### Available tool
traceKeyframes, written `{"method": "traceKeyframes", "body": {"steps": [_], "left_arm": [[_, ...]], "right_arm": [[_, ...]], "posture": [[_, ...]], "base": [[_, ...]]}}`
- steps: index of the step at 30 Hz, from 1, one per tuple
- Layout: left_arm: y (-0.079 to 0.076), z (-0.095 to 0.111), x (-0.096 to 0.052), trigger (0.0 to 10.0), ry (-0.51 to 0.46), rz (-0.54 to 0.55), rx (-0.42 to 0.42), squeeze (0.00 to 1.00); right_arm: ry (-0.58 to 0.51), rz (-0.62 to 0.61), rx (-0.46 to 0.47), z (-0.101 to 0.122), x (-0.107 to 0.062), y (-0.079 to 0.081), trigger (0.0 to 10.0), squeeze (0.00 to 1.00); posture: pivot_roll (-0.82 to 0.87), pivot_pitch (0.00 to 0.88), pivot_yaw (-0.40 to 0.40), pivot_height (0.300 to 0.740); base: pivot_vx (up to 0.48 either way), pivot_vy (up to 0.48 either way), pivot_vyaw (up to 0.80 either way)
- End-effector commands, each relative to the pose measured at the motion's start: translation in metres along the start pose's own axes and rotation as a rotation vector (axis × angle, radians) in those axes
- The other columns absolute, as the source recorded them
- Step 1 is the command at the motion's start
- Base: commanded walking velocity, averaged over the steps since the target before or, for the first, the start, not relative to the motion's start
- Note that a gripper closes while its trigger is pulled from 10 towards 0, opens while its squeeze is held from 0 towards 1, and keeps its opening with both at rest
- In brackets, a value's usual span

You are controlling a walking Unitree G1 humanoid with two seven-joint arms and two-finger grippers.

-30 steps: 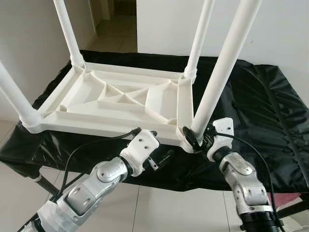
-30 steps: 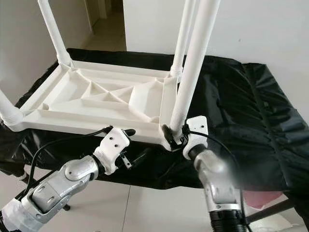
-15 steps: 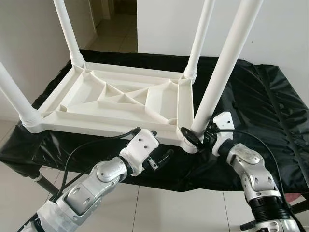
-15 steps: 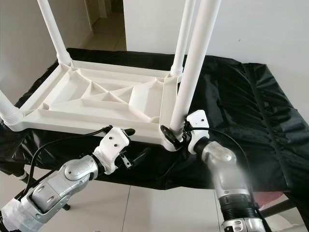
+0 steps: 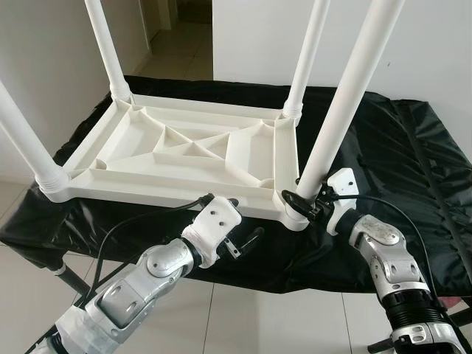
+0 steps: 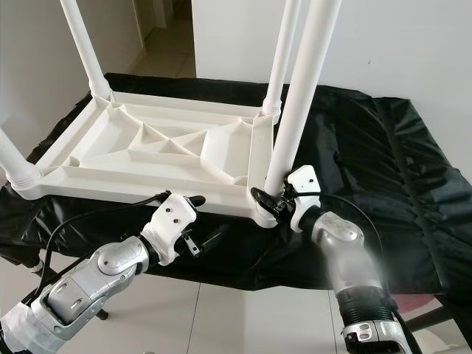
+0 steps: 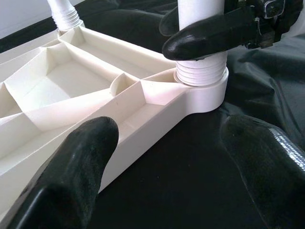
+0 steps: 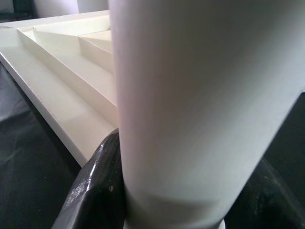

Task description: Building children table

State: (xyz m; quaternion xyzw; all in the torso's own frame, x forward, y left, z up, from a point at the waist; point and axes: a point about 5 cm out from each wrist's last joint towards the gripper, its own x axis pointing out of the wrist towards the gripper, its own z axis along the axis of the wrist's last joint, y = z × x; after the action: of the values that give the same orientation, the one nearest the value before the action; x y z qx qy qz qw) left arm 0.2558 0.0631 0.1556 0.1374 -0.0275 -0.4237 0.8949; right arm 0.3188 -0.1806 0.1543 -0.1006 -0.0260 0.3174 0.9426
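Fingers of the left gripper (image 5: 247, 240) are spread wide and hold nothing; it hovers just off the near long edge of the tabletop (image 5: 184, 155), low beside the black cloth (image 5: 383, 147), which looks like a waiting post from which it could brace the frame if it shifts. To its right, the right gripper (image 5: 304, 209) is pinching the near right leg (image 5: 343, 103) at its very base, one black finger (image 7: 209, 36) wrapped across the tube just above the threaded collar (image 7: 200, 76). A hold that low suits turning the leg into its corner socket (image 5: 295, 217), and the ribbed threads showing above the socket suggest it is not fully seated, though that is a guess.

The white plastic tabletop lies upside down on the cloth, its ribbed underside facing up, so all four sockets are reachable from above. The near left leg (image 5: 26, 140) stands in its corner; further off, the far left leg (image 5: 107, 48) and far right leg (image 5: 306, 51) stand upright in theirs.

The near edge of the tabletop sits close to the front edge of the covered surface, leaving little margin there, so a hard push could slide it off. To the right the cloth stretches open and bare, giving the right arm ample room to swing. Beyond the far edge are a white wall (image 5: 442, 44) and a doorway (image 5: 177, 29).
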Motion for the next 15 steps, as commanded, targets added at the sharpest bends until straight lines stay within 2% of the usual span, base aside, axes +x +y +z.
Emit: {"method": "traceKeyframes", "body": {"steps": [1,2,3,4,7,15], "left_arm": [[-0.008,0.0,-0.003,10.0,0.007,-0.185,0.017,0.0],[-0.007,-0.001,-0.003,10.0,0.007,-0.185,0.018,0.0],[-0.007,-0.001,-0.003,10.0,0.008,-0.185,0.018,0.0],[-0.006,-0.001,-0.003,10.0,0.008,-0.182,0.018,0.0],[-0.005,-0.001,-0.002,10.0,0.009,-0.179,0.018,0.0],[-0.008,-0.002,-0.002,10.0,0.008,-0.197,0.019,0.0]], "right_arm": [[0.008,-0.034,0.009,-0.004,-0.004,-0.002,1.7,0.0],[-0.003,-0.052,0.031,-0.005,-0.004,-0.002,8.5,0.0],[-0.009,-0.062,0.044,-0.005,-0.004,-0.002,8.5,0.0],[-0.014,-0.081,0.069,-0.006,-0.004,0.0,10.0,0.0],[-0.018,-0.108,0.101,-0.006,-0.004,0.004,10.0,0.0],[0.007,-0.32,0.136,-0.003,-0.002,0.01,10.0,0.0]], "posture": [[-0.02,0.08,-0.004,0.74],[-0.02,0.076,-0.001,0.74],[-0.02,0.076,-0.001,0.74],[-0.02,0.076,-0.002,0.74],[-0.02,0.076,-0.002,0.74],[-0.03,0.064,0.0,0.74]], "base": [[0.0,0.0,0.0],[0.0,0.0,0.0],[0.0,0.0,0.0],[0.0,0.0,0.0],[0.0,0.0,0.0],[0.0,0.0,0.0]]}}
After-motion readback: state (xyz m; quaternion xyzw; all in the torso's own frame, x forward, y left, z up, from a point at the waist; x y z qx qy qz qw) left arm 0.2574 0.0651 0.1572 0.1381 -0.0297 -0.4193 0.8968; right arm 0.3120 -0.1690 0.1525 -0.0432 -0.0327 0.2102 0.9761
